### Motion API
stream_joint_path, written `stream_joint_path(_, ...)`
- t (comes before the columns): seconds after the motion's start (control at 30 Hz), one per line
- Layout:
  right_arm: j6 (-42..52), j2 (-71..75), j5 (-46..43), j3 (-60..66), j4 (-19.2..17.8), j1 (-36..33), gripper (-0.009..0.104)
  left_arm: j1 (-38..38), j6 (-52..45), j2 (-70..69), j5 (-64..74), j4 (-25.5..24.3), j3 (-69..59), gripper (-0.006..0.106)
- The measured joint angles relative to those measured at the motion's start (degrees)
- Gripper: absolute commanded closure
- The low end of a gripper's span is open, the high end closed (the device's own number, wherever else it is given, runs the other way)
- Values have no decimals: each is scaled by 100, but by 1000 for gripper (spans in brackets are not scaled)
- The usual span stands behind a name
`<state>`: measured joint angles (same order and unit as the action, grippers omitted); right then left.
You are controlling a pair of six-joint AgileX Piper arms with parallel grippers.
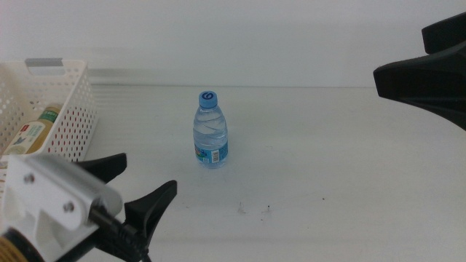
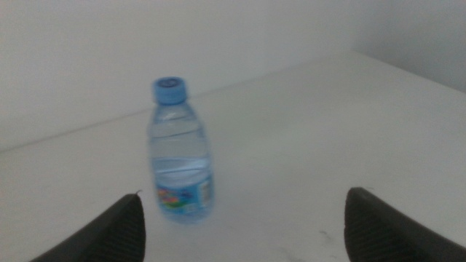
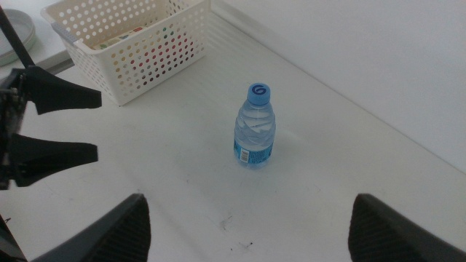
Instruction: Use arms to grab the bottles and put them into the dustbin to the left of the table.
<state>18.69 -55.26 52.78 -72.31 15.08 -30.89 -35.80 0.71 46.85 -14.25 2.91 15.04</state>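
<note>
Clear plastic, blue-capped, the water bottle [image 1: 210, 131] is seen upright on the table [image 1: 328, 160] in the middle view, right of the dustbin [image 1: 62, 109]; the left gripper [image 1: 138, 185] is judged nearer, jaws parted. The left wrist view places the bottle ahead between spread jaws. The right wrist view shows the right gripper [image 3: 247, 218] open, well apart.

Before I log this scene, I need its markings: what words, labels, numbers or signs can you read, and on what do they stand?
Water bottle, blue cap: a round white mark, not readable as a letter.
Water bottle, blue label: print too small and blurred to read.
Tea bottle lying in the dustbin: a red patch on its label, its text too small to read.
Left hand, right hand, table: no text.
</note>
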Motion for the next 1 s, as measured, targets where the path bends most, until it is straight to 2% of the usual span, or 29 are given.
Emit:
stream_joint_path(0.13,0,0,0,0,0,0,14,240,-38,575,-1847,28,-852,7)
stream_joint_path(0.23,0,0,0,0,0,0,14,375,-38,1096,-2687,-15,-1094,7)
stream_joint_path(0.8,0,0,0,0,0,0,14,489,277,4381,-5064,-291,-415,7)
stream_joint_path(0.9,0,0,0,0,0,0,14,607,351,4867,-5357,-463,-256,7)
stream_joint_path(1.0,0,0,0,0,0,0,14,915,460,5252,-5424,-911,-107,7)
